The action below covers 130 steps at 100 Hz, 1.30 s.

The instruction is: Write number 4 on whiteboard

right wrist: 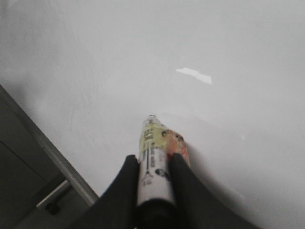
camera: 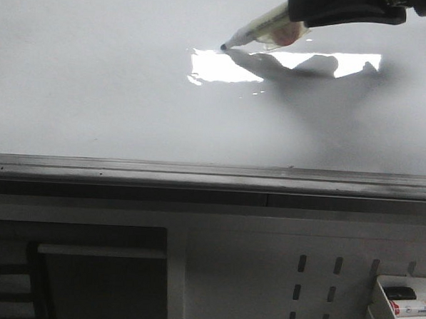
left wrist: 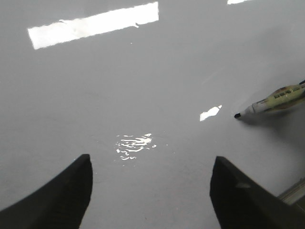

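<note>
The whiteboard (camera: 95, 89) lies flat, glossy white, with a grey metal edge rail (camera: 198, 174) along its near side and a bright rectangular light reflection (camera: 225, 66). No number 4 or any stroke shows on it. My right gripper (camera: 299, 17) is shut on a marker (camera: 259, 30) with a yellowish label, held slanted, its black tip (camera: 224, 47) at the board surface by the reflection. The marker also shows in the right wrist view (right wrist: 153, 162) and in the left wrist view (left wrist: 274, 100). My left gripper (left wrist: 150, 191) is open and empty above bare board.
Below the rail is the grey stand with slotted holes (camera: 313, 290). A white tray (camera: 405, 302) with spare markers sits at the lower right. The board's rail also shows in the right wrist view (right wrist: 43, 143).
</note>
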Motion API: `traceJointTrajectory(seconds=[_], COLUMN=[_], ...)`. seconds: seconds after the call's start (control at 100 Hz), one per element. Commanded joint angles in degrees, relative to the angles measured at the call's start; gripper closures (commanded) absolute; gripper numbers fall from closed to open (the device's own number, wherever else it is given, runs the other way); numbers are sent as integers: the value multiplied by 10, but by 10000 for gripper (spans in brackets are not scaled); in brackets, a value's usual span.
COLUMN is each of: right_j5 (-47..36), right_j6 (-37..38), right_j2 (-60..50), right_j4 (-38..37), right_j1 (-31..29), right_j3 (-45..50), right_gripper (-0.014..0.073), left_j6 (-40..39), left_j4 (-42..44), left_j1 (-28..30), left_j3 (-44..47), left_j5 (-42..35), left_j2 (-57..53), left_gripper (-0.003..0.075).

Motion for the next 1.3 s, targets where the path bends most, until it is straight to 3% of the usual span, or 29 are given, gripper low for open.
traceJointTrajectory(seconds=[0.0, 0.27, 0.45, 0.76, 0.87, 1.05, 1.29], right_j5=[8, -68, -122, -220, -207, -117, -115], right_j6=[-9, -5, 46, 53, 56, 58, 58], right_j2=[3, 22, 14, -101, -140, -166, -128], right_j4=[18, -12, -33, -34, -32, -31, -25], right_j1=[7, 97, 101, 90, 74, 72, 72], right_j3=[-20, -20, -18, 70, 100, 97, 59], right_gripper=[638, 638, 638, 638, 638, 638, 638], left_j6=[-7, -7, -7, -7, -7, -7, -7], left_j4=[-14, -14, -14, -14, -14, -14, -14], left_j1=[4, 4, 4, 4, 4, 4, 4], left_j3=[-15, -15, -15, -15, -15, -15, -15], left_j5=[-18, -18, -18, -18, -18, -18, -18], left_j2=[-4, -4, -4, -4, -4, -4, -4], left_gripper=[247, 247, 247, 247, 247, 247, 248])
